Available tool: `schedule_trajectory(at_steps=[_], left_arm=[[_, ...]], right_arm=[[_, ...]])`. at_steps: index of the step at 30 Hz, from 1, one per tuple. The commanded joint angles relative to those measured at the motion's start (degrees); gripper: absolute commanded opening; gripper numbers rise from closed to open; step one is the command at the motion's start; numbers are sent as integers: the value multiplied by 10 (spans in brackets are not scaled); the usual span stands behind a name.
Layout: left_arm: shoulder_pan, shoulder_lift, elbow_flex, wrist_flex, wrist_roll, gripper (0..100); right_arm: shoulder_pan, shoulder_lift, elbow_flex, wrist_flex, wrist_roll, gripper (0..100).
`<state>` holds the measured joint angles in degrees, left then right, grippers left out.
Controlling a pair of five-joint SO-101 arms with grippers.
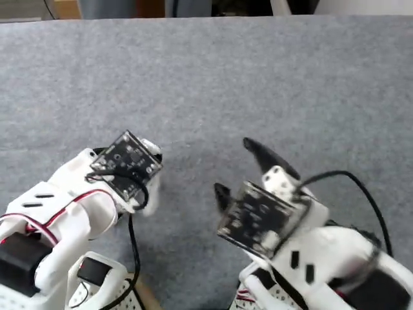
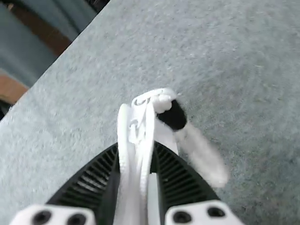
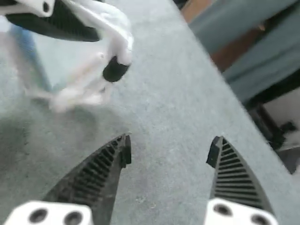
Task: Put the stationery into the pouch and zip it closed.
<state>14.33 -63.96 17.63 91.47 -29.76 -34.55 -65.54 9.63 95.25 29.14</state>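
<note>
left gripper (image 2: 136, 152) clamping white-edged top of clear pouch; right gripper (image 3: 171, 150) gaping apart, empty, sitting just beside it, toward near edge of table (image 1: 258, 77)

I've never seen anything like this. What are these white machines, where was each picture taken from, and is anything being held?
These are two small robot arms at a table: the white left arm and the white right arm. The table is covered in grey felt-like cloth. The high view looks down from a fixed camera above. The other two views come from a small camera on each arm's wrist, looking along its black pincer, the tool. The left tool is shut on the white-edged top of a clear pouch. The right tool is open and holds nothing.
</note>
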Motion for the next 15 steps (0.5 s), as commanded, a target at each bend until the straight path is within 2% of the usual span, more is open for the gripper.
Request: schedule_trajectory(at_steps=[1, 4, 7, 9, 12, 15], left_arm=[[-43, 10, -28, 0, 38, 28], [-93, 45, -40, 0, 92, 28], [-140, 93, -85, 20, 170, 28], [-153, 135, -131, 49, 223, 28], [-156, 196, -208, 95, 328, 28], [-157, 237, -246, 95, 442, 28]], right_arm=[[72, -26, -6, -33, -6, 276], [140, -44, -3, -39, -7, 276], [174, -52, 11, -37, -7, 276], [182, -54, 33, -37, -13, 276], [183, -50, 70, -38, -61, 275], [181, -50, 103, -42, -94, 275]])
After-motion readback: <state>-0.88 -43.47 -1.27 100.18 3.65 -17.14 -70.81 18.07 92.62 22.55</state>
